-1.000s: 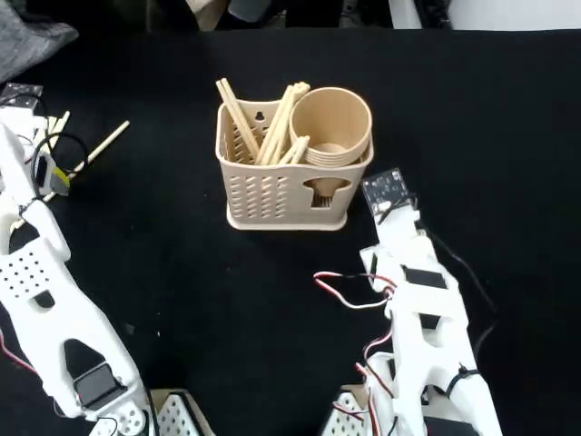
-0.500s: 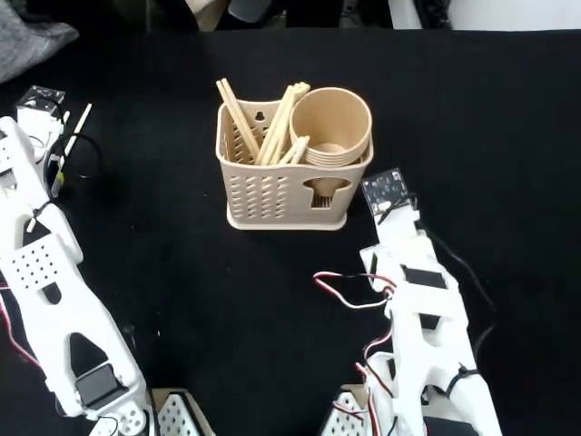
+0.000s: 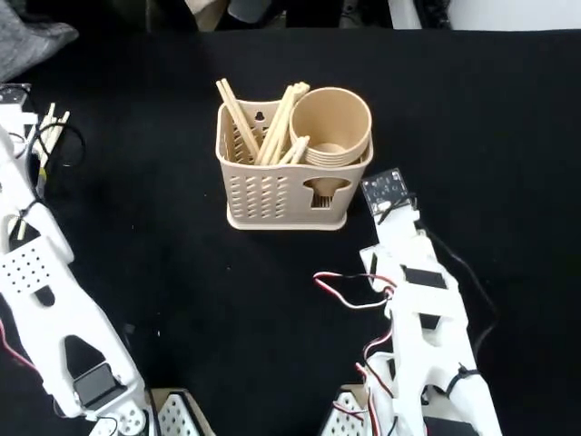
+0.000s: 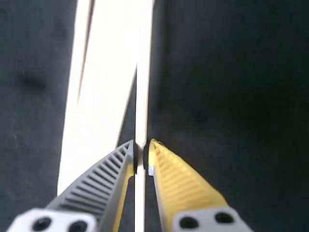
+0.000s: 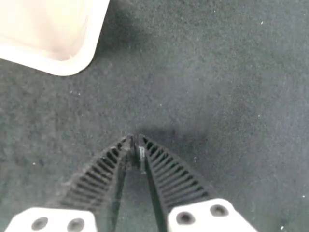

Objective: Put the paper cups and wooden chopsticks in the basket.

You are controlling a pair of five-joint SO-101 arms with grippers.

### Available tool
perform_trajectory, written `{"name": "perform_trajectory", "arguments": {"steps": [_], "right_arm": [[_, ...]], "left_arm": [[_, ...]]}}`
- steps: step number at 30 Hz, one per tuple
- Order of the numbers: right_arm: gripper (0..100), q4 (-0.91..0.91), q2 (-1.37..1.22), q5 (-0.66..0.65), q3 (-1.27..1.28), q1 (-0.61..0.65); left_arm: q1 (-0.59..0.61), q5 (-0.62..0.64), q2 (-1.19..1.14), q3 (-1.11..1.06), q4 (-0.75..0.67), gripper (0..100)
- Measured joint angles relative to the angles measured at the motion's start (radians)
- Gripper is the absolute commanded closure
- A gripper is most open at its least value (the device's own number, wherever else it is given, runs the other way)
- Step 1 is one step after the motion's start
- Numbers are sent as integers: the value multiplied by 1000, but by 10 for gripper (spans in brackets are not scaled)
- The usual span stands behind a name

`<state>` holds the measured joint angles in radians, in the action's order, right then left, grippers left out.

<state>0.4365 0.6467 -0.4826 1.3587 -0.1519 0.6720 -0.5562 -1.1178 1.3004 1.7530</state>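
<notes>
The beige slotted basket (image 3: 272, 195) stands mid-table and holds stacked paper cups (image 3: 331, 123) in its right half and several wooden chopsticks (image 3: 243, 123) leaning in its left half. At the far left edge my left gripper (image 3: 41, 156) is shut on a wooden chopstick (image 3: 47, 132). In the left wrist view that gripper (image 4: 141, 151) pinches this thin chopstick (image 4: 141, 92), with other pale chopsticks (image 4: 99, 96) beside it. My right gripper (image 5: 134, 145) is shut on nothing, low over the black cloth, just right of the basket's front corner (image 5: 53, 38).
Black cloth covers the table. The right arm (image 3: 418, 300) stretches from the front edge toward the basket's right front corner. The left arm (image 3: 45, 300) runs along the left edge. A grey cloth (image 3: 32, 41) lies at the far left corner.
The left gripper took the slanted chopstick off the cloth and swung it left, so it now points away along the table's left edge. The right arm has stayed still.
</notes>
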Motion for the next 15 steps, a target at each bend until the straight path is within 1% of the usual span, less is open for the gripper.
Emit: {"name": "perform_trajectory", "arguments": {"steps": [8,13,15], "right_arm": [[986,0,0,0,0,0],[986,0,0,0,0,0],[986,0,0,0,0,0]], "left_arm": [[-17,5,427,-531,0,972],[-43,6,637,-729,-3,972],[-44,6,684,-789,-44,972]]}}
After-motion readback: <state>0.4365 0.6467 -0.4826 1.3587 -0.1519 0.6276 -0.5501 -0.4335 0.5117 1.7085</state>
